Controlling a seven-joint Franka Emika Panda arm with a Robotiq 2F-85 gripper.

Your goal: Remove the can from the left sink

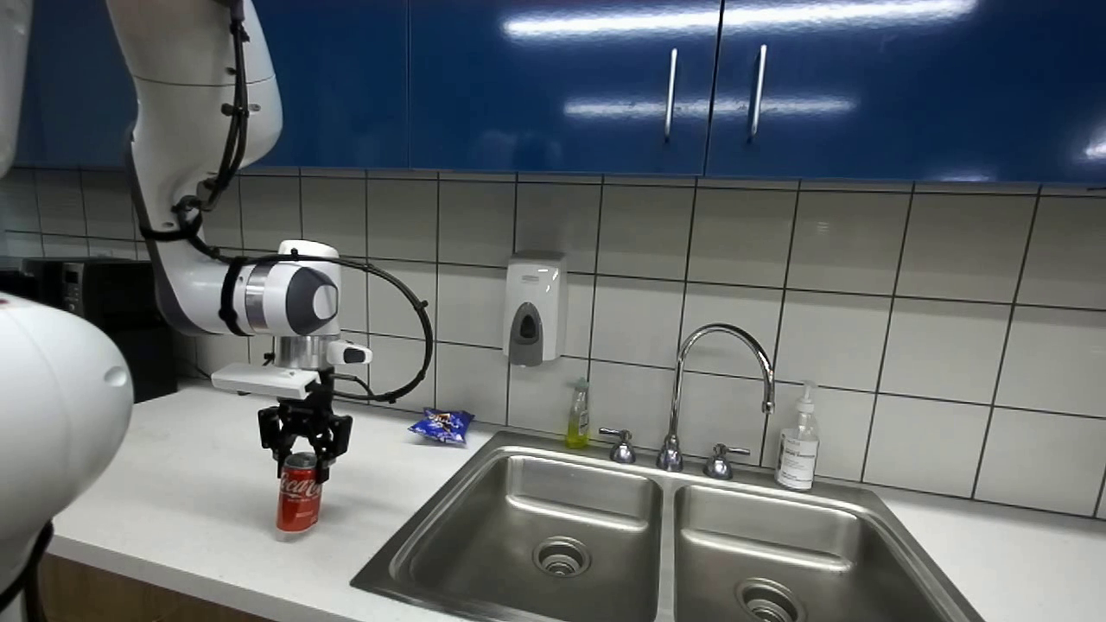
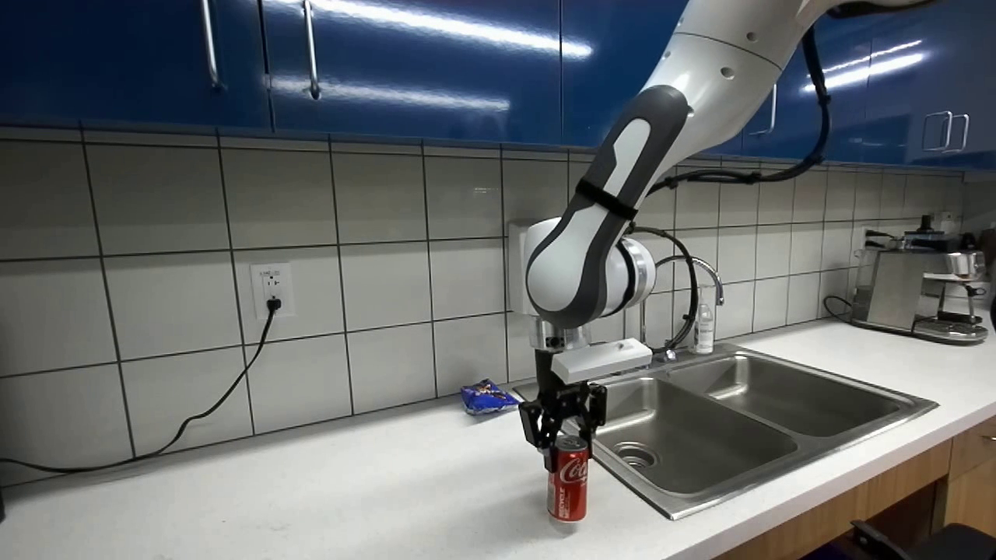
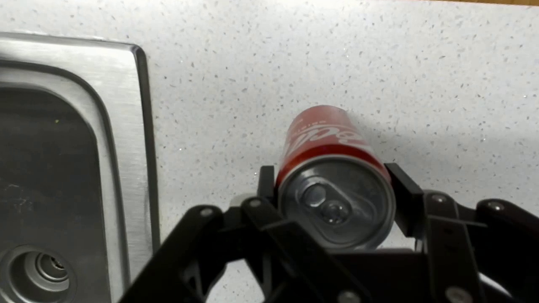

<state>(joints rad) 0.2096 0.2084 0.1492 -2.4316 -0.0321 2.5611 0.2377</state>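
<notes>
The red can (image 1: 299, 510) with its silvery top stands upright at the white countertop, outside the sink; it also shows in an exterior view (image 2: 568, 498) and in the wrist view (image 3: 322, 128). I cannot tell whether its base touches the counter or is slightly above it. My gripper (image 1: 302, 473) points down with one finger on each side of the can's upper part; in the wrist view (image 3: 334, 187) both fingers touch the can. The left sink (image 1: 484, 566) is beside the can, with its round drain visible and nothing seen in it; its edge shows in the wrist view (image 3: 128, 92).
A blue packet (image 1: 442, 426) lies on the counter near the wall. A yellow-green bottle (image 1: 578, 419), a faucet (image 1: 674, 397) and a soap bottle (image 1: 798, 449) stand behind the sinks. The right basin (image 1: 778, 527) adjoins the left one. The counter's front edge (image 1: 173, 579) is near the can.
</notes>
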